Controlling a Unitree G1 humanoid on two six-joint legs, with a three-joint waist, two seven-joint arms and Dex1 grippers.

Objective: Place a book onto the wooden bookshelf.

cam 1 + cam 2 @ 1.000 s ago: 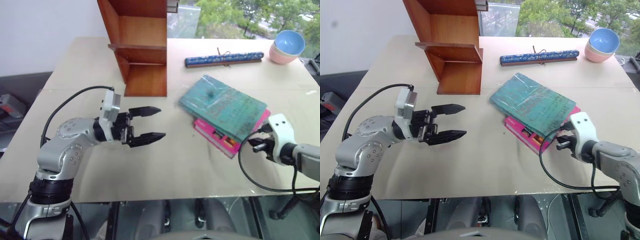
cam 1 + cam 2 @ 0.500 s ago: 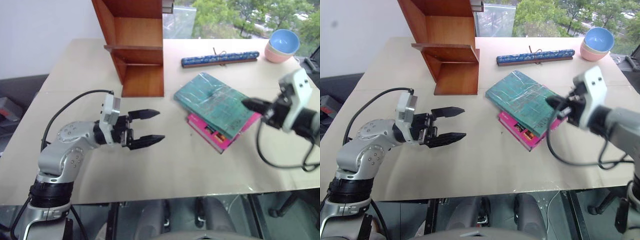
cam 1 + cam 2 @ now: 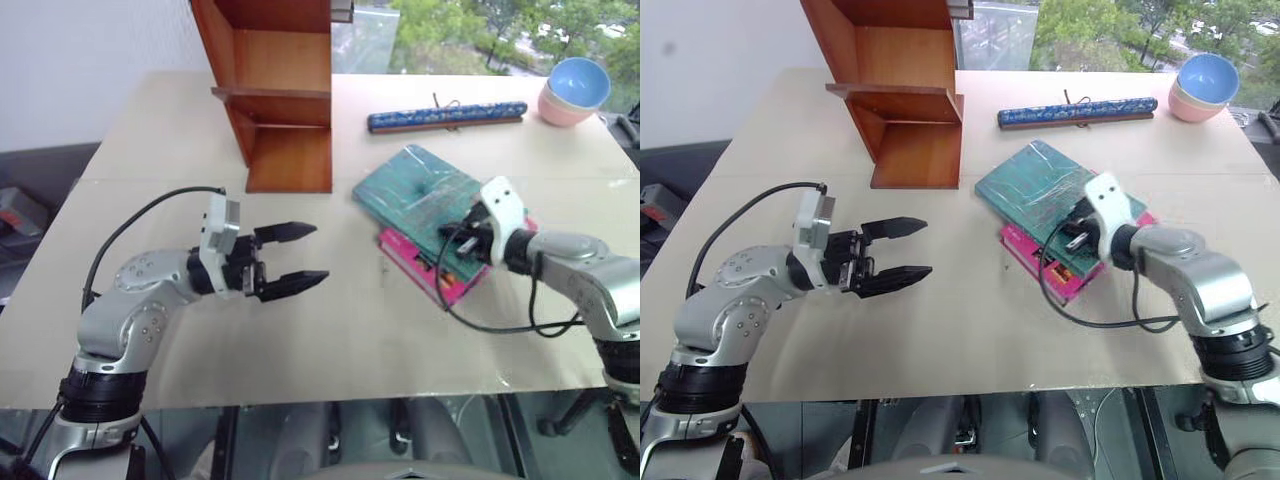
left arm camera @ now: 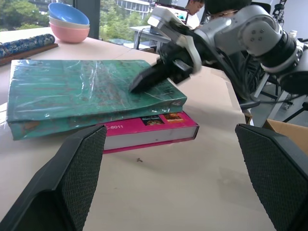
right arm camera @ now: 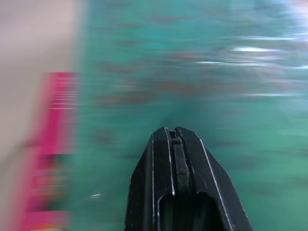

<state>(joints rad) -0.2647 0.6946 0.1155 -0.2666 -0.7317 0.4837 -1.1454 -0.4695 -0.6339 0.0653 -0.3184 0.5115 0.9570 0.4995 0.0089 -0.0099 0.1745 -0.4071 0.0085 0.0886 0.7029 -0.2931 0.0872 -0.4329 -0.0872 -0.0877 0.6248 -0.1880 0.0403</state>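
Both closed fingers of right end effector (image 4: 139, 85) rest on book (image 4: 72, 91)

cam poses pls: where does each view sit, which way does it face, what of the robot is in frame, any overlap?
Head stereo pair: looks forward-down over the table; both arms, open left gripper, the wooden bookshelf.
Left wrist: looks along its fingers at the book, right gripper on its cover.
Right wrist: shut fingers over the cover.
Shared: the teal book and the pink book.
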